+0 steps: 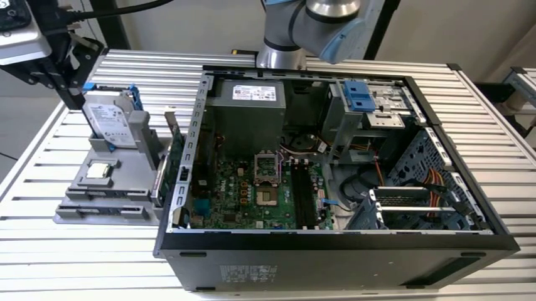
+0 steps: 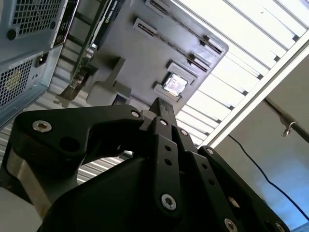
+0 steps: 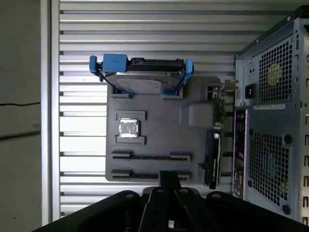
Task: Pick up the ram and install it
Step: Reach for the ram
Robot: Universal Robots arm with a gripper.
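Note:
My gripper (image 1: 60, 72) hangs high at the exterior view's left, above the grey parts fixture (image 1: 80, 216) beside the open computer case (image 1: 335, 251). In both wrist views its black fingers (image 3: 169, 180) (image 2: 162, 110) stand together, shut, with nothing showing between them. In the first wrist view they hover over the fixture's edge by two long narrow slots (image 3: 150, 156), which hold thin dark sticks. The ram is in view, on edge in those two slots. The motherboard's memory slots (image 1: 302, 194) are dark, and I cannot tell whether a stick sits in them.
On the fixture stand a hard drive in a blue bracket (image 1: 109, 119), a square silver processor chip (image 1: 99, 169) and an upright green card (image 1: 165, 166) next to the case wall. The slatted table (image 1: 67, 263) lies all around, and the arm's base (image 1: 280, 56) rises behind the case.

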